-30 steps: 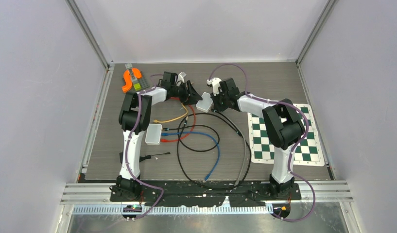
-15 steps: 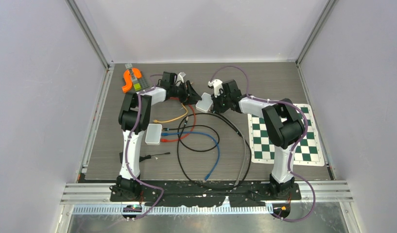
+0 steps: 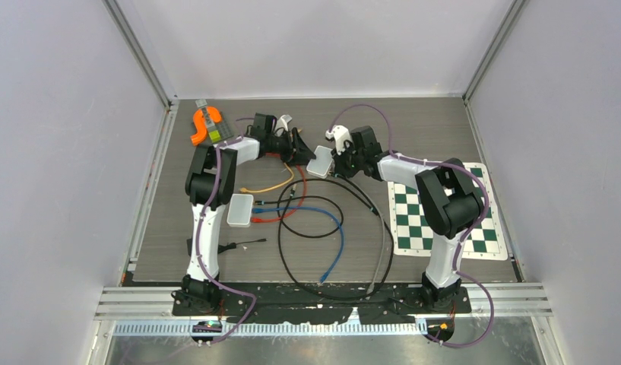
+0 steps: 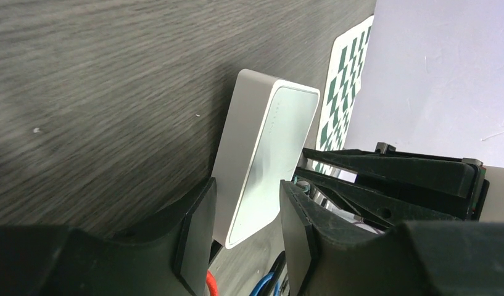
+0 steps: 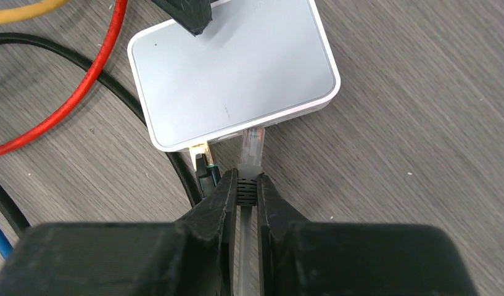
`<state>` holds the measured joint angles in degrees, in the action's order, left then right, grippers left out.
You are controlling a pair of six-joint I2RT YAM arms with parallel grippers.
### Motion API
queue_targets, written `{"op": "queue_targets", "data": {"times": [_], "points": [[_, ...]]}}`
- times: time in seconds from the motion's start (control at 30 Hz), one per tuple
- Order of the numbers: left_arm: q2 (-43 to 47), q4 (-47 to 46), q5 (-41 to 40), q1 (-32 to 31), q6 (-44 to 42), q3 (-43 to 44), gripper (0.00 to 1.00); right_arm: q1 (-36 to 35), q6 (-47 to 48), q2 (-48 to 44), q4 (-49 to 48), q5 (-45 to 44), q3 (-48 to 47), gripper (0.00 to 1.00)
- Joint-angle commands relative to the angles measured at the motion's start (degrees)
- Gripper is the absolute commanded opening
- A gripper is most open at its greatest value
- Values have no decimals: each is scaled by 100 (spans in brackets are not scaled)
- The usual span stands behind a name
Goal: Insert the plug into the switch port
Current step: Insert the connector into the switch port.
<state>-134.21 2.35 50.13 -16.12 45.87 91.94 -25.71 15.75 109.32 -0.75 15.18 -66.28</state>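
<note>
Note that the right gripper, clamped on the plug, has edged toward the counter's near edge. The plug tip meets the switch port at far centre, probably not seated. The left gripper straddles the switch; its grip cannot be told.

Dark wood-grain table, 3 pale, perhaps lilac walls

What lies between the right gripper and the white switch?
Only the clear plug, held in the right gripper: its tip meets the near edge of the white switch. A black plug sits just beside it. The right wrist view shows this.
</note>
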Motion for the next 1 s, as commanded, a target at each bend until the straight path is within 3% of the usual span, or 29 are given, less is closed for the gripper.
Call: {"op": "queue_targets", "data": {"times": [0.0,0.13,0.57,0.97], "points": [[100,-200,829,-234,1,74,43,-155,517,-359,-558,656,-124,5],[91,-200,992,-234,-59,144,43,-251,1175,-461,-477,844,-87,5],[68,11,1073,-234,-197,324,42,-259,1627,-550,-145,1140,-142,5],[202,-77,1205,-260,-150,172,42,-336,1648,-626,-1329,1000,250,5]]}}
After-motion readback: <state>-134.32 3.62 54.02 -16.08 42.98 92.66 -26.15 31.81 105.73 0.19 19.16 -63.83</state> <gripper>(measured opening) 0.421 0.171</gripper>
